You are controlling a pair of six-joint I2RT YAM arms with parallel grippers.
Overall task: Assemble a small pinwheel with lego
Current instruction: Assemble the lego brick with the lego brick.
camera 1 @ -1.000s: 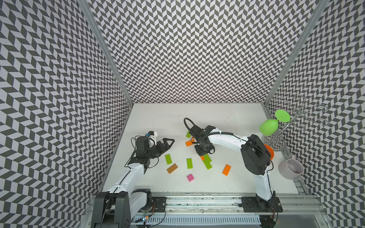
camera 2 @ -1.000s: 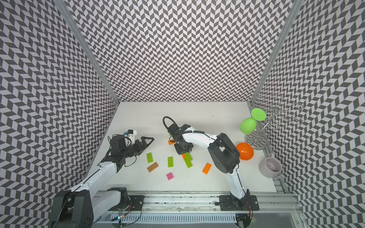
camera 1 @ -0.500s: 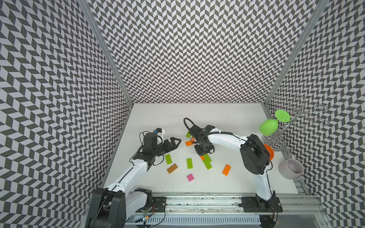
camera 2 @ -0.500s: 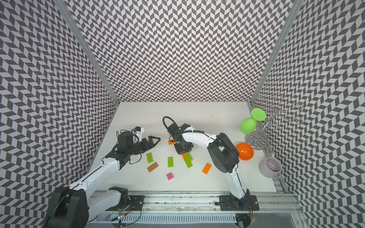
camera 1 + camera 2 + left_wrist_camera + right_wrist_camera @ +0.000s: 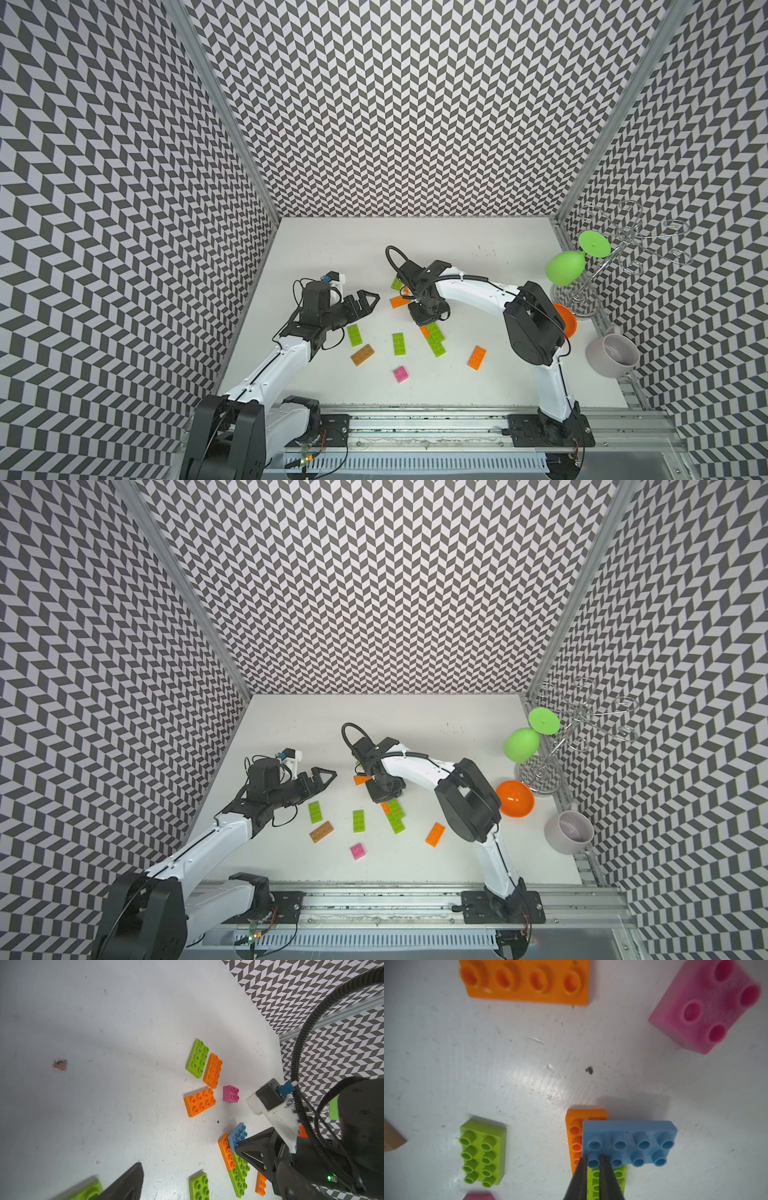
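Pressing, by the look of it: the right gripper [image 5: 592, 1160] has its jaws almost together, tips set on one corner of the blue oblong studded plastic brick [image 5: 629, 1142]. Whether they nip a stud or merely bear on it, I cannot tell. That brick lies crosswise over the ends of an orange oblong brick [image 5: 575, 1140] and a lime green oblong brick [image 5: 605, 1180], about the middle of the white worktop [image 5: 478, 266].

Toward the left edge the left gripper [image 5: 368, 305] hangs with jaws wide apart and empty, clear of the surface, near a loose lime green brick [image 5: 354, 335]. A brown oblong brick [image 5: 362, 355] and a pink square brick [image 5: 400, 374] lie loose nearer the front edge.

Handling, as I judge it: light, rigid, smooth-walled pieces, likely to skate on this slick surface if nudged sideways. A push on one corner may tip the blue piece rather than seat it. Better to bear straight down over the studs, or take it across its short width by the long side walls.
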